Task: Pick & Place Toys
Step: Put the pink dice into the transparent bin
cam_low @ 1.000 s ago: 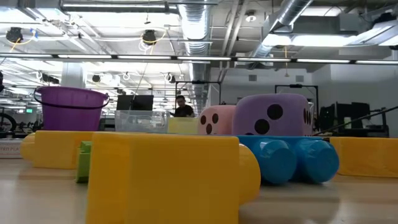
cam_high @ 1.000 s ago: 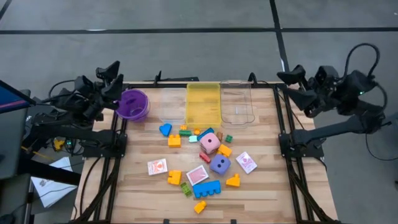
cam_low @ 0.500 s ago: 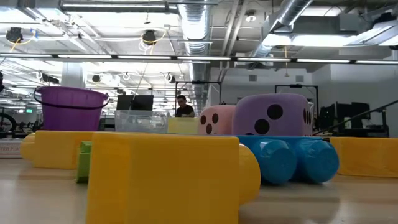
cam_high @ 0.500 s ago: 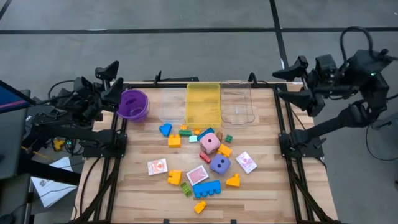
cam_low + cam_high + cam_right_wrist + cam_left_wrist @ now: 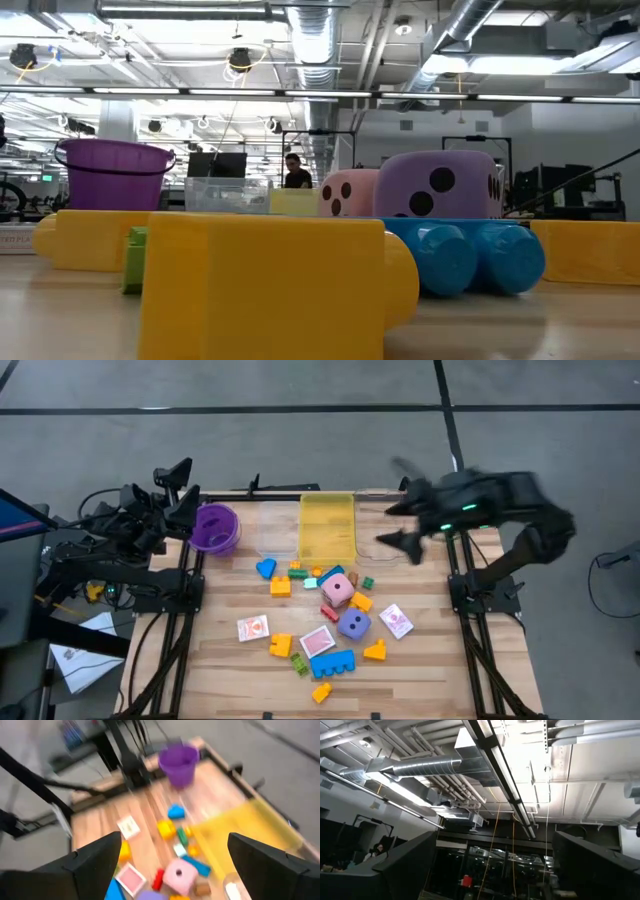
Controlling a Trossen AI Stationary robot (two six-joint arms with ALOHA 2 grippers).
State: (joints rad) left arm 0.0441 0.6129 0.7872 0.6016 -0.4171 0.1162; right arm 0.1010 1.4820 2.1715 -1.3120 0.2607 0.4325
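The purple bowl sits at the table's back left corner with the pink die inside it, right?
Not quite. The high view shows the purple bowl at the back left corner, but the pink die lies on the table among the blocks.

1. Left arm is off the table's left edge at the far corner; left gripper (image 5: 178, 489) has its fingers spread wide and holds nothing.
2. Right arm reaches in over the table's far right corner; right gripper (image 5: 397, 502) has its fingers apart, empty.
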